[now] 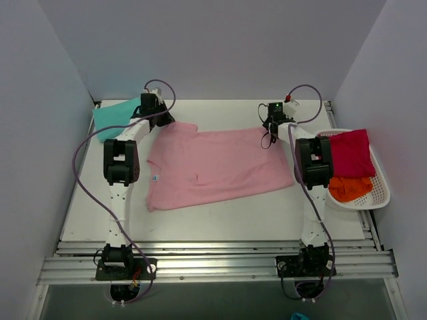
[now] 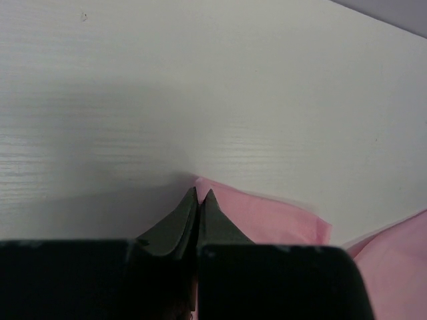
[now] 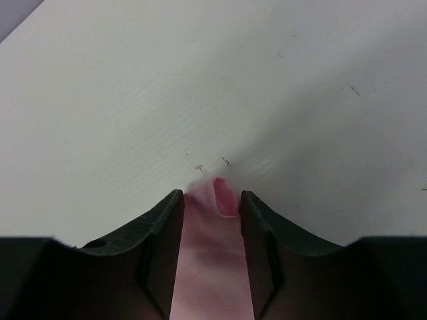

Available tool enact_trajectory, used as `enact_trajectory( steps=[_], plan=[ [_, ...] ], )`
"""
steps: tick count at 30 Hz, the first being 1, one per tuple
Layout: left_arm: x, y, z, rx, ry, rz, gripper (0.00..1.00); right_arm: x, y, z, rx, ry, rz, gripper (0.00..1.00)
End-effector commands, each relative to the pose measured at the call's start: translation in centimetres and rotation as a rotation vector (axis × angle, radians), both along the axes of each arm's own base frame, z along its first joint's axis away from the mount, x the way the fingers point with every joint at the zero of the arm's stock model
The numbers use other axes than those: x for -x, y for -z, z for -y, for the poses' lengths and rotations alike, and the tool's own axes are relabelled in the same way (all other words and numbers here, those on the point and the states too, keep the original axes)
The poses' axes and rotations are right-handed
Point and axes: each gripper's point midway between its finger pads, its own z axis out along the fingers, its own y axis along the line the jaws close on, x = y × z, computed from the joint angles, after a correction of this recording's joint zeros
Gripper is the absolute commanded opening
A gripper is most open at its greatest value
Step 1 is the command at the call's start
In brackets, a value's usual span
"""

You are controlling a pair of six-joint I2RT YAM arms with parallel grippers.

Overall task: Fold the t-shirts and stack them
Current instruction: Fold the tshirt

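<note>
A light pink t-shirt [image 1: 213, 167] lies spread flat across the middle of the table. My left gripper [image 1: 159, 120] is at its far left corner, shut on the cloth's tip [image 2: 280, 220], with the fingertips [image 2: 200, 195] pressed together over the white table. My right gripper [image 1: 270, 133] is at the far right corner. In the right wrist view its jaws [image 3: 210, 195] stand partly apart, with a bunched strip of the pink t-shirt [image 3: 210, 267] filling the gap between them. A teal t-shirt [image 1: 113, 119] lies at the far left. Crimson [image 1: 350, 152] and orange [image 1: 348, 188] t-shirts sit in the basket.
A white mesh basket [image 1: 381, 195] stands at the table's right edge beside the right arm. Grey walls close in the table on the left, back and right. Metal rails run along the near edge by the arm bases.
</note>
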Motion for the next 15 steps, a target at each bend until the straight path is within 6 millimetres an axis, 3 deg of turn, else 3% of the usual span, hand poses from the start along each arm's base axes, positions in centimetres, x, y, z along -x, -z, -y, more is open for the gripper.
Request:
enact_trajectory(
  steps=[1,5,7,11,15],
  plan=[
    [-0.7,-1.3,0.5,0.003,0.029,0.037,0.02,-0.3,1.1,-0.9,-0.017,-0.027,-0.018,0.34],
    [-0.7,-1.1,0.5,0.002,0.031,0.035,0.02,-0.4,1.5,-1.1,-0.025,-0.036,-0.021,0.07],
    [-0.6,-1.1,0.5,0.002,0.031,0.033,0.02,-0.6,1.5,-1.1,-0.026,-0.036,-0.019,0.00],
    [-0.7,-1.3,0.6,0.001,0.035,0.036,0.02,-0.6,1.4,-0.9,-0.024,-0.031,-0.016,0.00],
    [-0.9,-2.7,0.5,-0.011,0.035,0.053,0.02,-0.8,0.1,-0.6,-0.020,-0.025,0.003,0.00]
  ],
)
